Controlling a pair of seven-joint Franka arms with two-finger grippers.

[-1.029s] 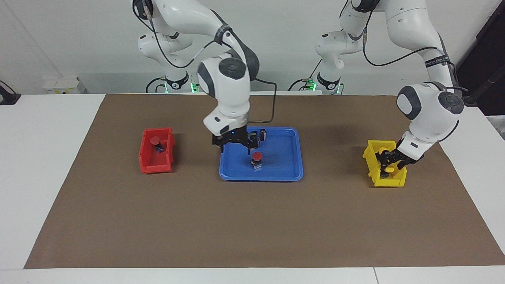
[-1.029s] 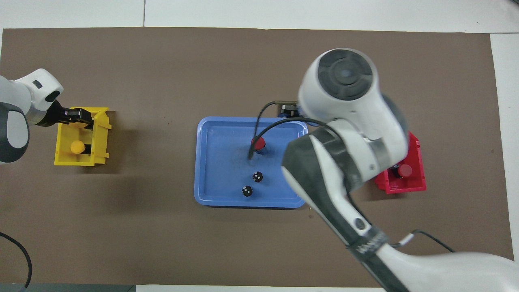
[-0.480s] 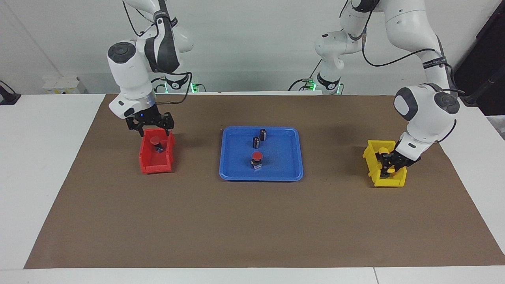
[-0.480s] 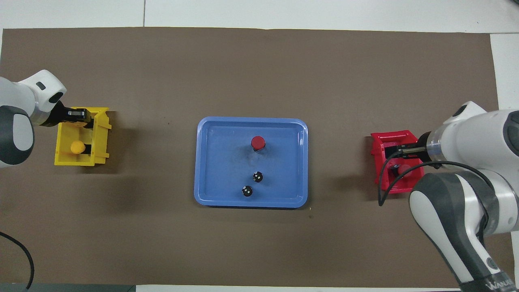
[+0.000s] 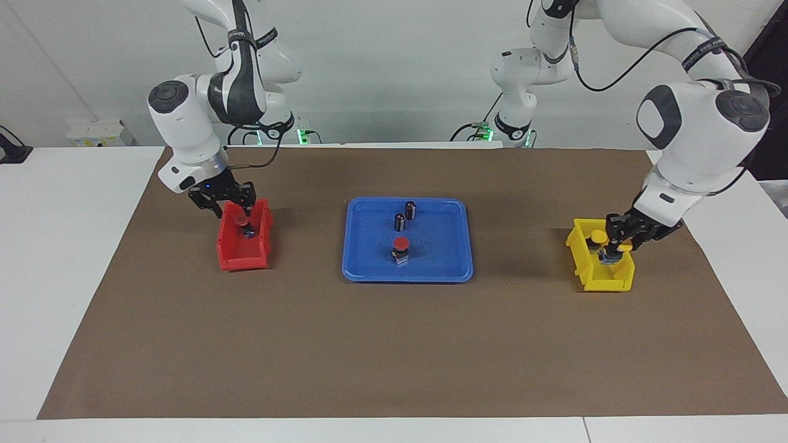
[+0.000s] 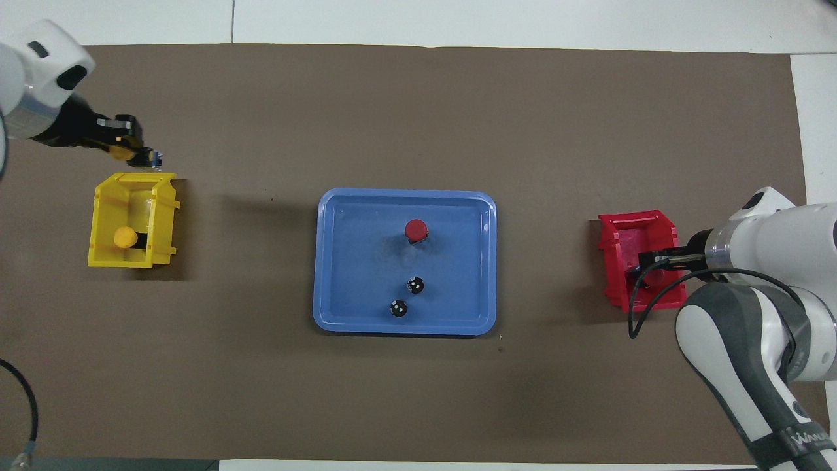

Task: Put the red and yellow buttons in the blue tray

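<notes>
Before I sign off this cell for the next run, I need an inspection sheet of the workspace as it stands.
Surface: brown mat on a white table.
Job's things: blue tray holds one red button; second red button in the red bin; one yellow button in the yellow bin; another yellow button held raised.
Clutter: two dark capless cylinders in the tray.
Grippers: left gripper shut on the raised button; right gripper above the red bin.
Cables: black leads along both arms.
Surroundings: white wall; a white box and dark objects at the edges.
</notes>
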